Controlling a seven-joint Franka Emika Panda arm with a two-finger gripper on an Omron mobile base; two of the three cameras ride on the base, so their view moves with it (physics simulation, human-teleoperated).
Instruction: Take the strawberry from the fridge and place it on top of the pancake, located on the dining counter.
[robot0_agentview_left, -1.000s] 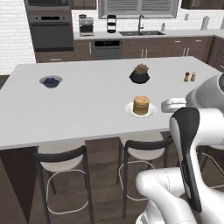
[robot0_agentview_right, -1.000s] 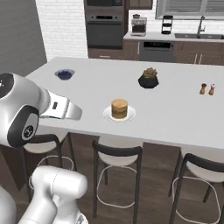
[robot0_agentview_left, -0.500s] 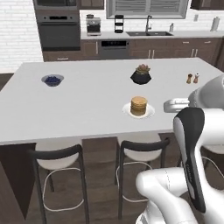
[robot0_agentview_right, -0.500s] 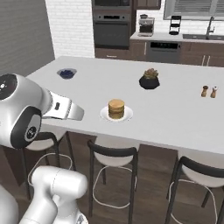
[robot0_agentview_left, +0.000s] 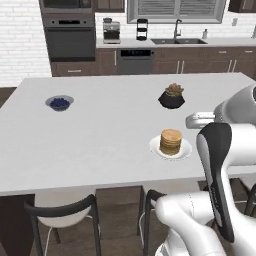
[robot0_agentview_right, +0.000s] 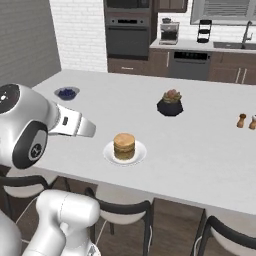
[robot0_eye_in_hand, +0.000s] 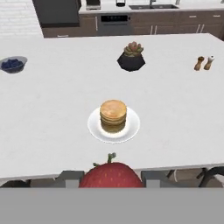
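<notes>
**Strawberry carried to the counter, pancake stack in sight**

The strawberry (robot0_eye_in_hand: 111, 176) is seen pinched in the claw (robot0_eye_in_hand: 111, 178), its red top and small green stalk rising between the two grey finger tips at the bottom of the hand view. It is held short of the near edge of the white dining counter (robot0_agentview_left: 100, 135), not yet over the plate. The fetching from the fridge is judged complete; the carrying step is in hand. The pancake (robot0_eye_in_hand: 113, 115) stands ahead of the berry on its round white plate (robot0_eye_in_hand: 131, 129), close to the near edge of the counter.

For the next move, the claw would need to be brought forward over the stack, centred and lowered, and the berry released only when it is just above the top pancake, since a round berry may be expected to roll off.

Counted on the counter: one pancake stack on one plate, one bowl of blueberries (robot0_agentview_left: 59, 103), one potted succulent (robot0_agentview_left: 172, 96), and two small shakers (robot0_eye_in_hand: 204, 63) side by side. One strawberry is held.
</notes>
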